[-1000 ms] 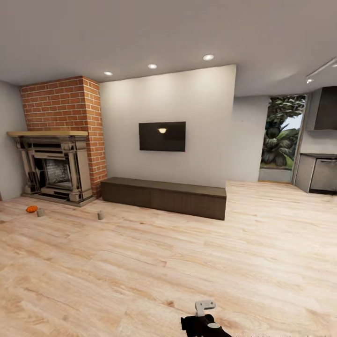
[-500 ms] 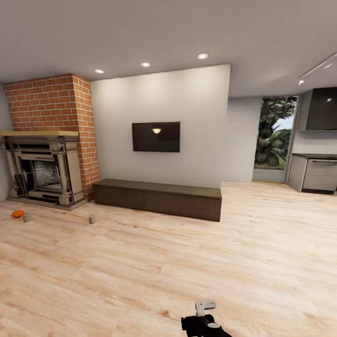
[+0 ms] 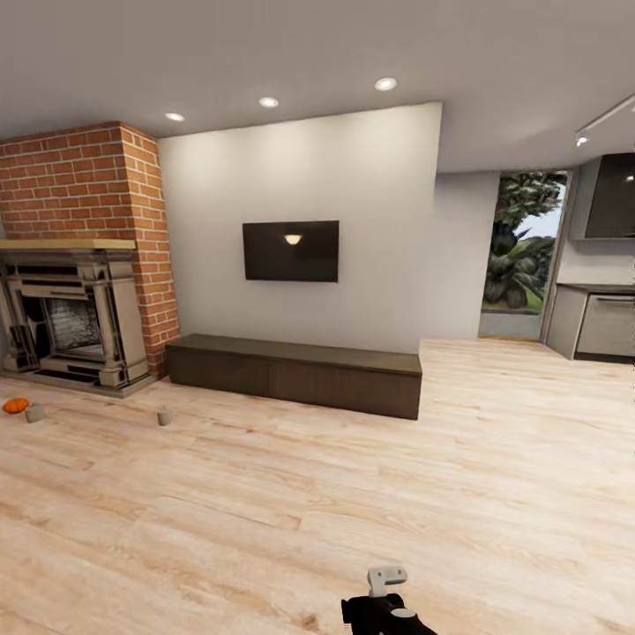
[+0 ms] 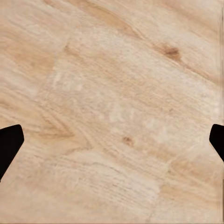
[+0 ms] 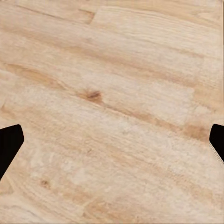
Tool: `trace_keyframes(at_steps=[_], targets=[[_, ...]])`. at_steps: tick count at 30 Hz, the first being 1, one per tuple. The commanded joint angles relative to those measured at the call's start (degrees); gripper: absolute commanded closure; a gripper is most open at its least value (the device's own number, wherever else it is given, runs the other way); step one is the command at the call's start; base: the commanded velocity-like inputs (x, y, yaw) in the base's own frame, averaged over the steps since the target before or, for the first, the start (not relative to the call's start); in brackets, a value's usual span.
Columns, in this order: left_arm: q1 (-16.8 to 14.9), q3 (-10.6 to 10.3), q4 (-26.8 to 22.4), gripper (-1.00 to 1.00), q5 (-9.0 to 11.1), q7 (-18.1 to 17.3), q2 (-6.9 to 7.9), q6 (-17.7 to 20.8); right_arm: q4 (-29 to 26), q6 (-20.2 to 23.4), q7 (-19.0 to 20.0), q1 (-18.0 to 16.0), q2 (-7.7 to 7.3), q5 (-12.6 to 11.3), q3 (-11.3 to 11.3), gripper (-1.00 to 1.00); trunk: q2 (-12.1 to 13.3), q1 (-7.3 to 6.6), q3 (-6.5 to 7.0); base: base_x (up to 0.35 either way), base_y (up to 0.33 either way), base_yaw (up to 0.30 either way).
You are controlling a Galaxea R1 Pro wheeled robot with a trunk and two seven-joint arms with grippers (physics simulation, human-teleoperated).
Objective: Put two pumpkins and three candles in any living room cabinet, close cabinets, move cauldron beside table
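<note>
**Warm wood, red brick and a dark cabinet**

The pale blond plank floor (image 3: 353, 494) runs with streaky tan grain and a few darker brown knots. On it lies a small round orange pumpkin (image 3: 15, 405), and beside that stand two stubby tan-beige candles (image 3: 34, 413) and (image 3: 164, 416). The long low wooden cabinet (image 3: 295, 374) is dark brown, with a slightly lighter top. The brick chimney (image 3: 84, 181) is red-orange with pale mortar lines, and the carved fireplace surround (image 3: 75, 317) is greyish beige around a dark opening. The wall (image 3: 379, 229) is plain light grey, carrying a black flat screen (image 3: 291, 251). The ceiling (image 3: 309, 44) is grey. Green foliage (image 3: 520, 256) fills the doorway. Black fingertips (image 4: 9, 144) edge the left wrist view.
</note>
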Motion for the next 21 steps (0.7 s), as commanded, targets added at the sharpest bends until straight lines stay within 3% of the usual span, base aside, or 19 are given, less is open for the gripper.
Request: trace_keyframes(at_steps=[1, 9, 21], targets=[[-0.03, -0.3, -0.85, -1.0, 0.58, 0.09, 0.06, 0.43, -0.02, 0.02, -0.28, -0.02, 0.0, -0.55, 0.47, -1.0, -0.03, 0.03, -0.17, 0.327, 0.0, -0.112], [0.02, 0.12, -2.82, -1.0, 0.61, 0.11, 0.08, -0.21, -0.02, -0.63, -0.22, -0.02, 0.0, -2.41, 0.59, -1.0, -0.03, 0.03, -0.81, 0.329, 0.014, -0.129], [0.02, -0.09, -2.84, -1.0, 0.59, 0.67, -0.26, -1.7, -0.02, -0.97, -0.04, -0.04, 0.0, -2.49, 1.03, -1.0, -0.03, 0.03, -0.88, 0.332, 0.097, -0.009]])
